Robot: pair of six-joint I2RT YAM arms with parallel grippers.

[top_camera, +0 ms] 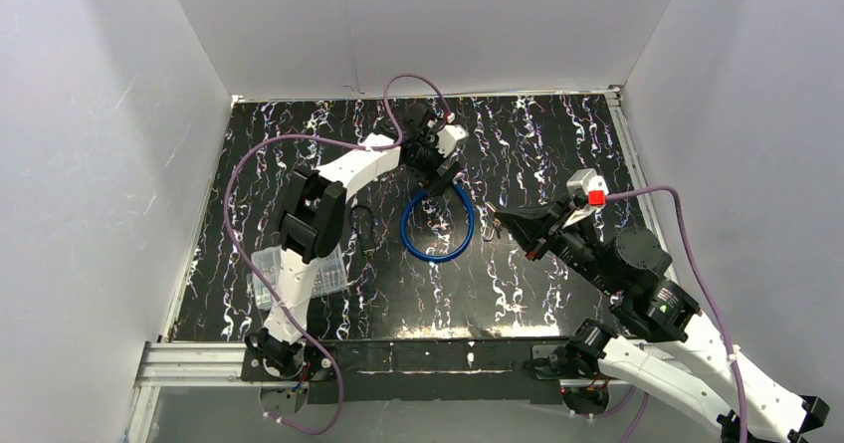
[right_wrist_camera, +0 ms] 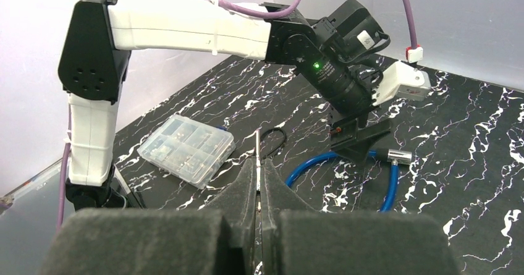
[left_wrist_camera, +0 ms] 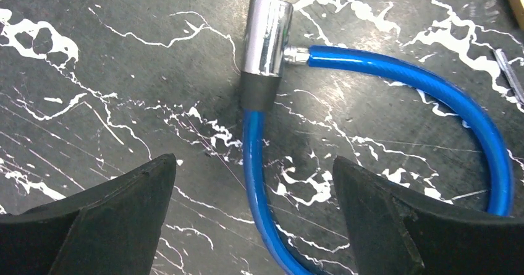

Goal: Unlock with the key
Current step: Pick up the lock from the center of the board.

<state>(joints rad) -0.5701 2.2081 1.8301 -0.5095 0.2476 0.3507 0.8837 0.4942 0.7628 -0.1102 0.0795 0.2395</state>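
A blue cable lock (top_camera: 436, 226) lies looped in the middle of the black marbled table. Its chrome cylinder (left_wrist_camera: 267, 37) joins both cable ends. My left gripper (left_wrist_camera: 253, 162) hovers open just above the lock, and the blue cable (left_wrist_camera: 254, 182) runs between its two black fingers without touching them. In the top view the left gripper (top_camera: 439, 170) is at the loop's far side. My right gripper (right_wrist_camera: 258, 171) is shut on the key (right_wrist_camera: 257, 146), whose thin metal blade sticks out past the fingertips. In the top view the key (top_camera: 490, 229) is just right of the loop.
A clear plastic compartment box (top_camera: 299, 274) sits by the left arm's base. A thin black ring (top_camera: 363, 226) lies left of the loop. White walls enclose the table on three sides. The left arm (right_wrist_camera: 185, 25) spans the right wrist view.
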